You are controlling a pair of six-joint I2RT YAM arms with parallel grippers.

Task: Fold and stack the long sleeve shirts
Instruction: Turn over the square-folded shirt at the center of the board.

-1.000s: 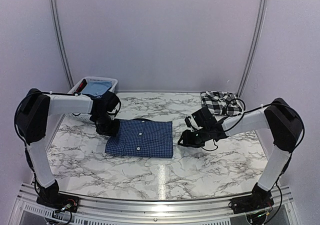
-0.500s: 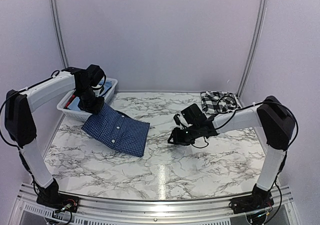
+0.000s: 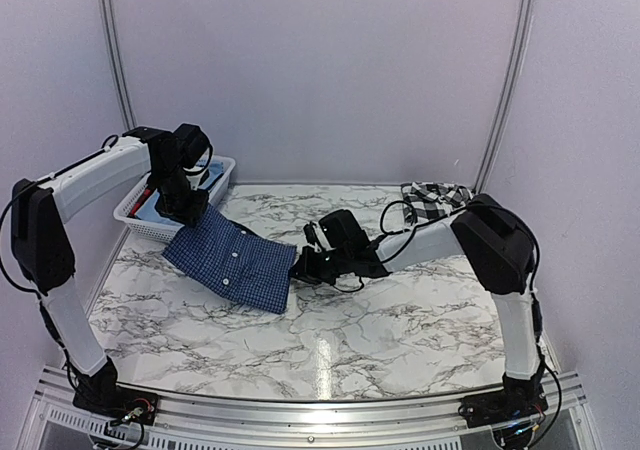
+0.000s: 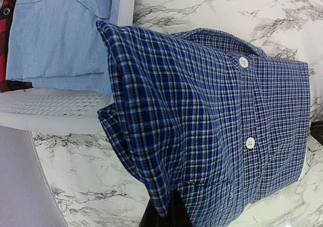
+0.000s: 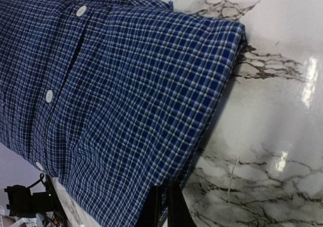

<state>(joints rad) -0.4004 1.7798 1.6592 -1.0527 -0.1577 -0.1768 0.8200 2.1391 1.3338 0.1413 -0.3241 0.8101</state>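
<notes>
The left gripper (image 3: 190,208) is pinched shut on the far left edge of the dark blue shirt (image 3: 235,255), holding that end up at the near rim of the white basket (image 3: 138,227). The right gripper (image 3: 302,267) is closed just beside the shirt's right edge, low over the marble table (image 3: 400,320). Its white buttons (image 4: 244,62) face up. In the basket lie a folded light blue garment (image 4: 55,35) and a red-and-black cloth (image 4: 4,40). The black-and-white plaid shirt (image 3: 435,198) sits folded at the far right, well apart
</notes>
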